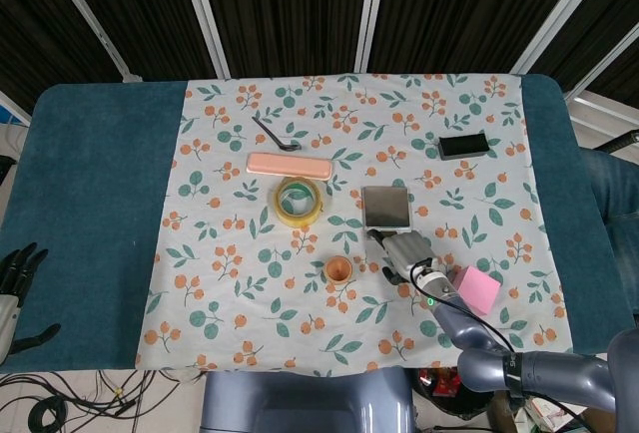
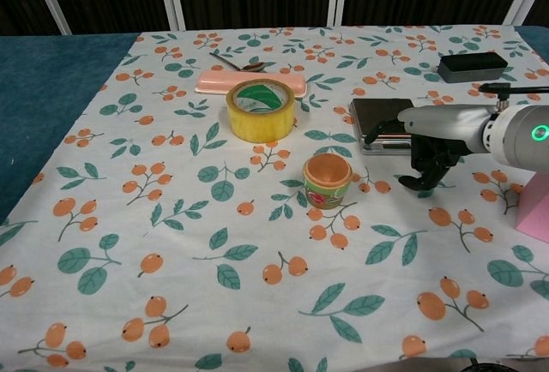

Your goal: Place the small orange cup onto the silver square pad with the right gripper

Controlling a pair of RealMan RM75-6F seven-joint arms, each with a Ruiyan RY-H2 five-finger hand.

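Note:
The small orange cup stands upright on the floral cloth, with a green patterned band round its side. The silver square pad lies flat behind it and to the right. My right hand hovers just in front of the pad, to the right of the cup and apart from it. Its dark fingers hang down, spread, with nothing in them. My left hand is raised at the table's near left corner, fingers apart and empty.
A yellow tape roll sits behind the cup, with a pink bar and a dark spoon beyond it. A pink block is close beside my right forearm. A black box lies far right.

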